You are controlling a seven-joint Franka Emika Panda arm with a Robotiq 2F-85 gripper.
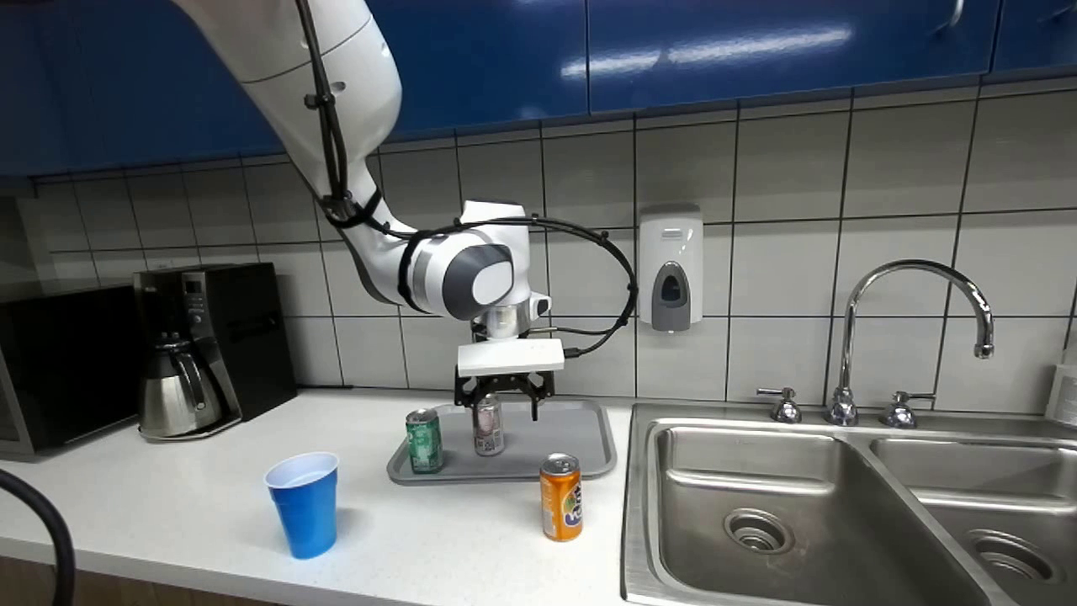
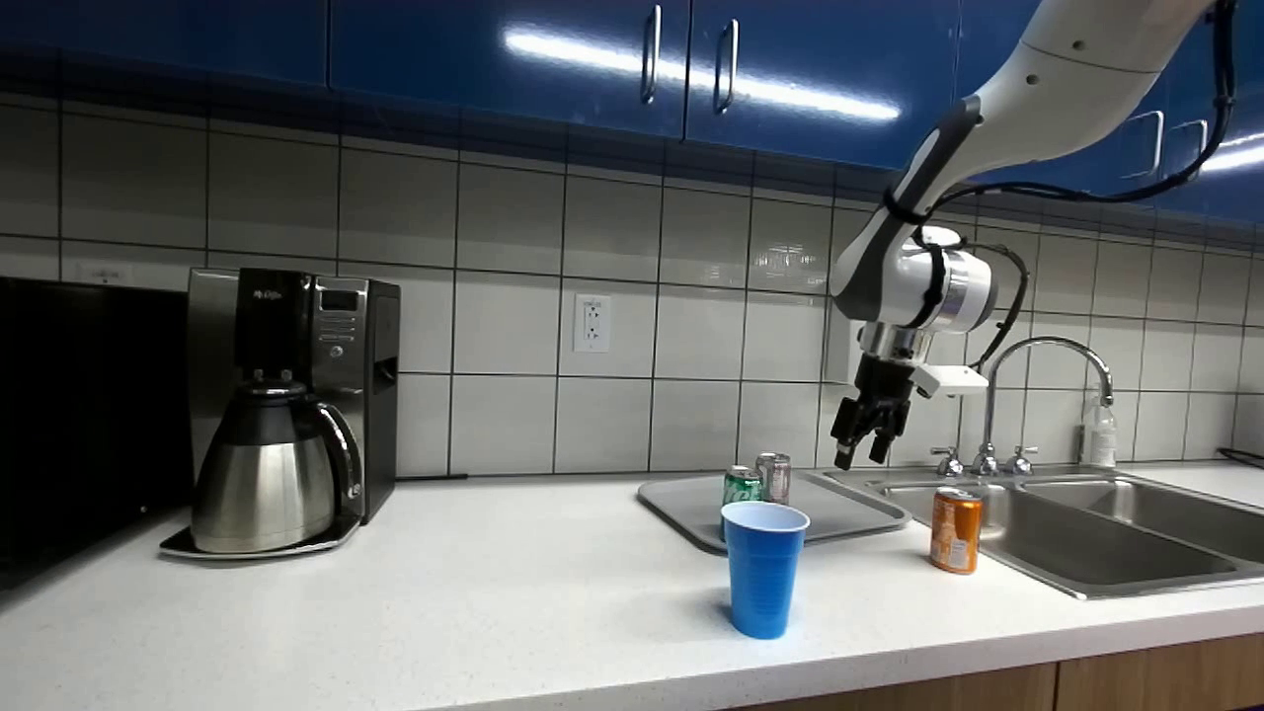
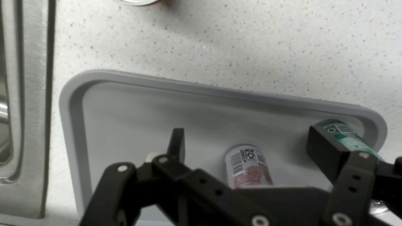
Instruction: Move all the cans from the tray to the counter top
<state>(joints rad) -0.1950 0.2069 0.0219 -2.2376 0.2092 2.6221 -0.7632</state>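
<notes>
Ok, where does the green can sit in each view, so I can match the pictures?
In an exterior view: the green can, left of centre, below mid-height.
In an exterior view: the green can, right of centre, partly behind the blue cup.
Wrist view: the green can, lower right, partly hidden by the claw.
Shared landmark: the grey tray it stands on.

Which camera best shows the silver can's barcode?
The wrist view: from close above, the barcode shows plainly on the silver can, though the hand hides part of the can. In both exterior views the can is partly hidden and too small to make out a barcode.
</notes>
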